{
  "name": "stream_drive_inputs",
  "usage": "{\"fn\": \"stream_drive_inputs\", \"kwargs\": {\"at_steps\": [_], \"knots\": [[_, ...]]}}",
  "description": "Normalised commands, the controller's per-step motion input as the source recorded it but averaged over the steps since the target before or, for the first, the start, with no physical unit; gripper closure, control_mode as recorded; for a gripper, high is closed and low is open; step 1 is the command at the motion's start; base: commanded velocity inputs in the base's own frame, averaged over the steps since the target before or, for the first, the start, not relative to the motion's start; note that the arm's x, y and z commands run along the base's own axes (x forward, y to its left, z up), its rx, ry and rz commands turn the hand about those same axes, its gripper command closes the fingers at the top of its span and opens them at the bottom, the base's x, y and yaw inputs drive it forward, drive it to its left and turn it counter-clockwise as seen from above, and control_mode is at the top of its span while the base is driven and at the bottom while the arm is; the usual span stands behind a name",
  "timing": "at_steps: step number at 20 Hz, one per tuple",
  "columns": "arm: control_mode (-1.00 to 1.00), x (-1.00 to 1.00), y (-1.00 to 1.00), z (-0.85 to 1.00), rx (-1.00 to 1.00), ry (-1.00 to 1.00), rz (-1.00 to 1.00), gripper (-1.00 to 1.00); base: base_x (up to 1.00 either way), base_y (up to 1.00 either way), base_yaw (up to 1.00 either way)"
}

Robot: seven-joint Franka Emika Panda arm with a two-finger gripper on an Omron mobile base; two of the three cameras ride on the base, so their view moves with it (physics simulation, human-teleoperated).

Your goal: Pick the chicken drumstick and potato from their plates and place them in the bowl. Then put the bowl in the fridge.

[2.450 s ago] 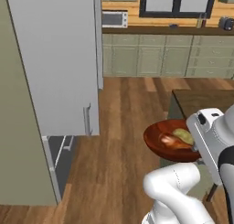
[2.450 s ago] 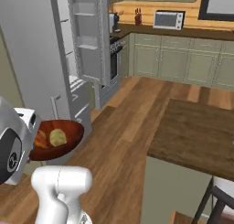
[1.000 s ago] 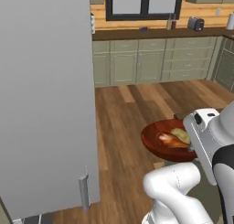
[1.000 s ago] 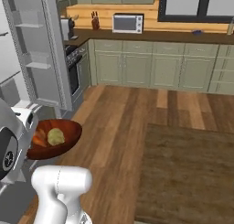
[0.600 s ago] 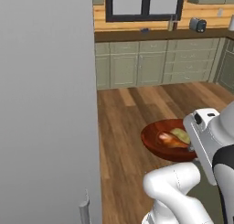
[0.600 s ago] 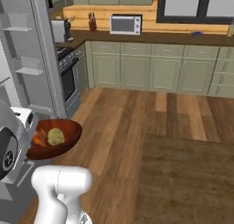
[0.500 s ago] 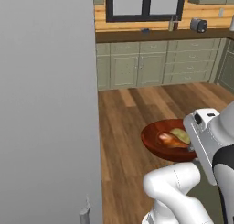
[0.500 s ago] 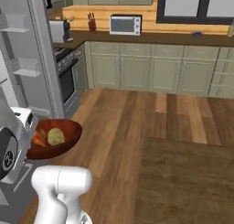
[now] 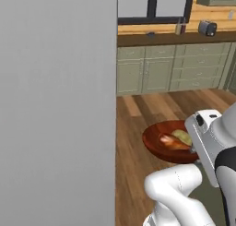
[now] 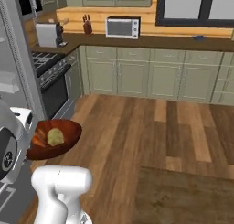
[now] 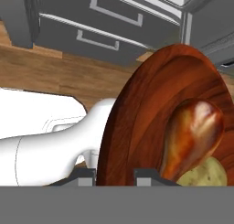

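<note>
My end effector pinched the rim of the bowl, which carried the chicken drumstick beside the potato.

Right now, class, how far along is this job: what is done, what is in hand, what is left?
Done: the drumstick and potato lie in the bowl. In hand: the claw is shut on the bowl's rim, carrying it above the floor. Left: setting the bowl inside the fridge, whose grey side stands close by.

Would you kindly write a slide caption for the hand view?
Tool shut on the rim of the bowl, carrying drumstick and potato toward grey drawers.
</note>
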Motion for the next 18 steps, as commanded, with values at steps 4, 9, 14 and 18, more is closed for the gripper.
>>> {"fn": "stream_drive_inputs", "kwargs": {"at_steps": [4,9,14,18], "knots": [[1.00,0.00,0.00,0.00,0.00,0.00,0.00,1.00,0.89,0.00,0.00],[1.00,0.00,0.00,0.00,0.00,0.00,0.00,1.00,0.62,0.00,0.10],[1.00,0.00,0.00,0.00,0.00,0.00,0.00,1.00,-0.02,0.08,0.45],[1.00,0.00,0.00,0.00,0.00,0.00,0.00,1.00,-0.27,0.00,0.38]]}}
